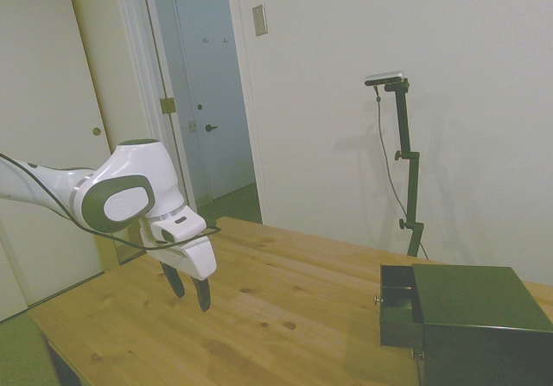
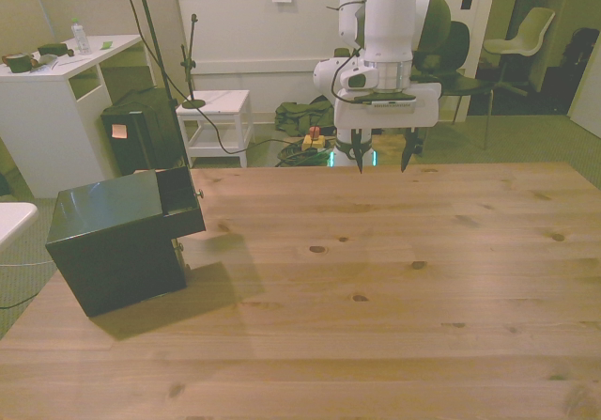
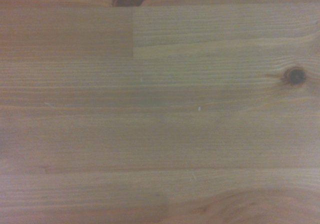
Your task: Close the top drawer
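gripper (image 2: 382, 162) spread wide, empty — touching nothing, above the table (image 2: 376, 288); top drawer (image 2: 181, 200) pulled out, well apart

- The white arm (image 1: 52, 186) reaches in over the tabletop, with its last joint bent so the wrist (image 1: 130, 198) turns downward.
- The gripper (image 2: 380, 163) hangs above the tabletop's far edge in the front view and touches nothing.
- Its two dark fingers (image 1: 201, 293) point down, set apart with a clear gap between them and nothing held.
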Controlling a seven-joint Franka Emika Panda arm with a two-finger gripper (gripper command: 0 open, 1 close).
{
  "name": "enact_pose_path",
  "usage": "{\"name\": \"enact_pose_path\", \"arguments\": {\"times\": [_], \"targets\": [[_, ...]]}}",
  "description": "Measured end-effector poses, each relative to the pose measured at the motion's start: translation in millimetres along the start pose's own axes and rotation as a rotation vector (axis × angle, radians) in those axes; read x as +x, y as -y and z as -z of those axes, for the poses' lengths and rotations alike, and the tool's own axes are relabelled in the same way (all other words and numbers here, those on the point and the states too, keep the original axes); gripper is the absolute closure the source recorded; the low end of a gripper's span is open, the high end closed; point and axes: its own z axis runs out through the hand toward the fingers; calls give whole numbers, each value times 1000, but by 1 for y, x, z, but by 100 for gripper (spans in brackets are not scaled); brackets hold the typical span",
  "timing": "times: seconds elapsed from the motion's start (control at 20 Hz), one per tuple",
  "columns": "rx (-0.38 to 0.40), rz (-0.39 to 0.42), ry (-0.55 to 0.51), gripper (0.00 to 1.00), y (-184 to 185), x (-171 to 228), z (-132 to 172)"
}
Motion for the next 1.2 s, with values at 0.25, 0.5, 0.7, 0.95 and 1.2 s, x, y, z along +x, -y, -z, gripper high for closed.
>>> {"name": "enact_pose_path", "arguments": {"times": [0.25, 0.5, 0.7, 0.95, 1.2], "targets": [[8, -102, -19, 0, -13, 32, 9], [18, -278, -48, 0, -43, 115, 23], [15, -422, -78, 0, -69, 180, 29], [-1, -547, -87, 0, -100, 234, 31], [-24, -625, -91, 100, -125, 269, 30]]}}
